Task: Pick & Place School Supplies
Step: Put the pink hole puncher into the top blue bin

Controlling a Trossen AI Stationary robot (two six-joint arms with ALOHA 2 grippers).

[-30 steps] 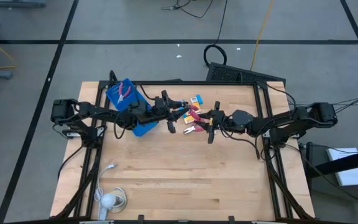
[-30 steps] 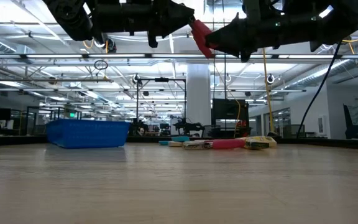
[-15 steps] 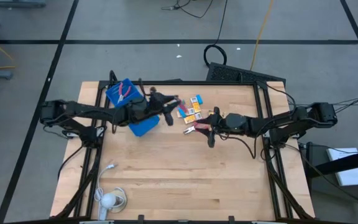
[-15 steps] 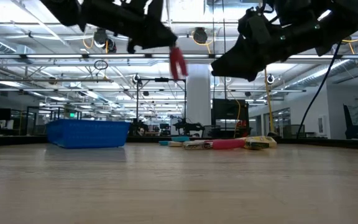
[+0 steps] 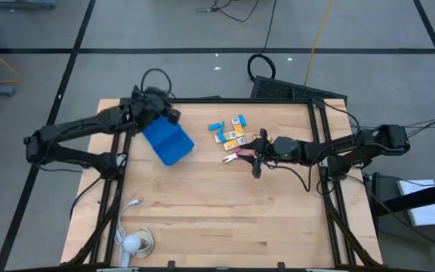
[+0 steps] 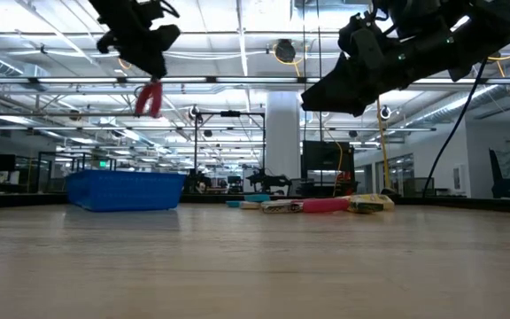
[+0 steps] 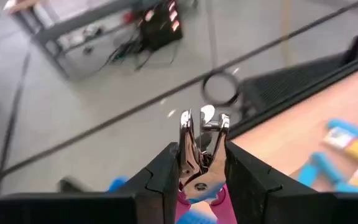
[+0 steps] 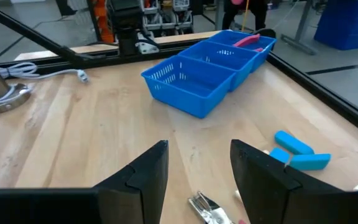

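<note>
My left gripper [image 5: 157, 103] hovers over the far end of the blue tray [image 5: 169, 140], shut on a pink-handled tool [image 6: 150, 99]. My right gripper [image 5: 256, 156] is open, raised above the table's middle [image 6: 319, 92]. A second pink-handled tool [image 5: 233, 157] lies flat just left of it, its metal tip [image 8: 207, 208] showing between the fingers. Yellow-orange blocks [image 5: 232, 137] and light-blue pieces [image 5: 216, 125] lie on the wood beyond. Another pink tool [image 8: 248, 41] rests inside the tray's far compartment. My left gripper pinches the pink-handled tool between its two fingers [image 7: 166, 169] at the metal part near the pivot [image 7: 199, 179]. The metal jaws [image 7: 202, 127] stick out past the fingertips. The tool is lifted clear, and its pink handles hang below the gripper in the low view.
A white cable and a round white object [image 5: 135, 241] lie at the table's near left corner. Black frame rails [image 5: 317, 143] run along the table's left, right and far sides. Bare wood [image 5: 225, 211] spreads across the near half.
My left gripper has swung away from my right gripper at the table's middle, toward the far left, carrying the pink tool up over the tray's far end. My right gripper has sunk slightly lower and now holds nothing.
</note>
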